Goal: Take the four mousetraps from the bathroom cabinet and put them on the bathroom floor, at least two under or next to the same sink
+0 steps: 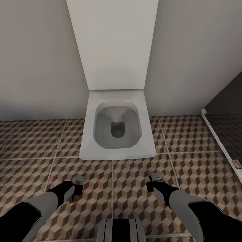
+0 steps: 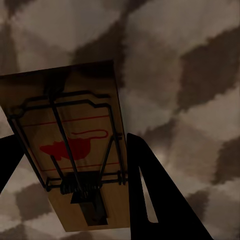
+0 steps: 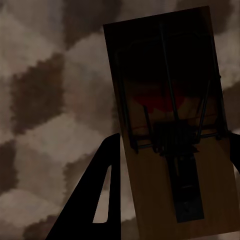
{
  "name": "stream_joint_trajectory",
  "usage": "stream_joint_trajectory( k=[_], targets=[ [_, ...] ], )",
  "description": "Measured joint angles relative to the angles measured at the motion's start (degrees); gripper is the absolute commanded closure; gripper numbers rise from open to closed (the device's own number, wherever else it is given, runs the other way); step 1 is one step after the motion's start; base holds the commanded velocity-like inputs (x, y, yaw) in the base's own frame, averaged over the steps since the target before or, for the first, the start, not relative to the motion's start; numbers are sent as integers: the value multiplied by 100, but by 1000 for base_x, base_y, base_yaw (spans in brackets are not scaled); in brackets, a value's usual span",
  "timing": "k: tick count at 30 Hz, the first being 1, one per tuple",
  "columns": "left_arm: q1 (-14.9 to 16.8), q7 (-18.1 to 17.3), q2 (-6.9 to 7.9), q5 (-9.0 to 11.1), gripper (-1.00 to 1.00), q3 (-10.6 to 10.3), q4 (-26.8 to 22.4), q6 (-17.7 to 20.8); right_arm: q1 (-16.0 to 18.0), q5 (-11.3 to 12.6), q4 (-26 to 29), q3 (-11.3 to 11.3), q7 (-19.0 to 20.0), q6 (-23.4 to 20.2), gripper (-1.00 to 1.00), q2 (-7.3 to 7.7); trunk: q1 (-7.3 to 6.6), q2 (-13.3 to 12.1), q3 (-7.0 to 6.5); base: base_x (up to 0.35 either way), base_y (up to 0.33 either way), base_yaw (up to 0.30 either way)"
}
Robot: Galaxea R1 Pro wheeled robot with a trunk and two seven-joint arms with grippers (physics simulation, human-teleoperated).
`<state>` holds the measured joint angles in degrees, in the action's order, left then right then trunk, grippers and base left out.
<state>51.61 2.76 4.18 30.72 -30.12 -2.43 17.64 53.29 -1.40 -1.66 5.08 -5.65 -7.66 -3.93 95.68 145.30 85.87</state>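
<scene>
Each gripper, left [image 1: 78, 181] and right [image 1: 156, 177], clamps one mousetrap [image 2: 75, 150] [image 3: 175, 125]; treat these as light, rigid boards, gripped by the edges, clear of the spring wire.

We see a white toilet [image 1: 117, 129] straight ahead, its tall cistern against the pale wall [image 1: 37, 60]. To its right, we see a dark panel [image 1: 228, 101] with a white frame [image 1: 220, 143] along its base.
</scene>
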Motion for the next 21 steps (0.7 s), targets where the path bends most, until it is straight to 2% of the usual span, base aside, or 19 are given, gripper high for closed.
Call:
stream_joint_trajectory(
  k=[13,21],
  targets=[
    [-7,0,-11,-2,100,4,47,-26,0,0,0,0,0,1,100,0,0,0,0,0,0,0],
    [-17,1,-10,0,100,8,73,-340,0,0,0,0,0,-1,100,0,0,0,0,0,0,0]
  ],
)
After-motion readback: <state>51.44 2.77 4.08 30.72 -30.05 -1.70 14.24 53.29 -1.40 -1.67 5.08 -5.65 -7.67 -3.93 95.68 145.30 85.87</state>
